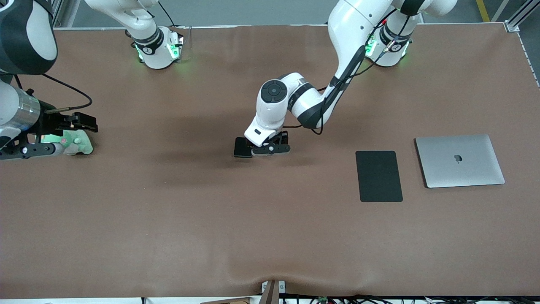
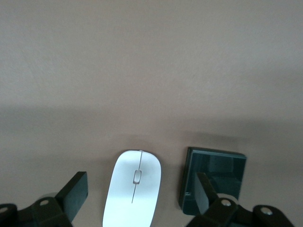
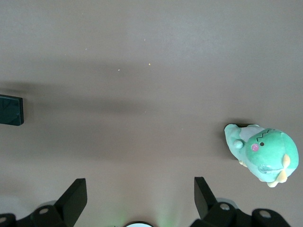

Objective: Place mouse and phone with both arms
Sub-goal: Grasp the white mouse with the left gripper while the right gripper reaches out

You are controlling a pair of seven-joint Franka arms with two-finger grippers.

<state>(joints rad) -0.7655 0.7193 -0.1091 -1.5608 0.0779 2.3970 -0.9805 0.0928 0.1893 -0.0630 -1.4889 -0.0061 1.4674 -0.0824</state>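
Observation:
The white oval mouse [image 2: 134, 190] lies on the brown table between the spread fingers of my left gripper [image 2: 140, 194], which is open and still above it; neither finger touches it. The black phone [image 2: 215, 172] lies flat right beside the mouse, just outside one finger [image 2: 204, 191]. From the front, the left gripper [image 1: 270, 147] covers the mouse, and the phone [image 1: 242, 147] shows next to it at mid-table. My right gripper [image 3: 139, 196] is open with nothing between its fingers. It hangs over the right arm's end of the table [image 1: 63, 136].
A green plush toy [image 1: 79, 143] lies on the table below the right gripper and also shows in the right wrist view [image 3: 264, 151]. A flat black mat [image 1: 379, 176] and a closed silver laptop [image 1: 460, 160] lie side by side toward the left arm's end.

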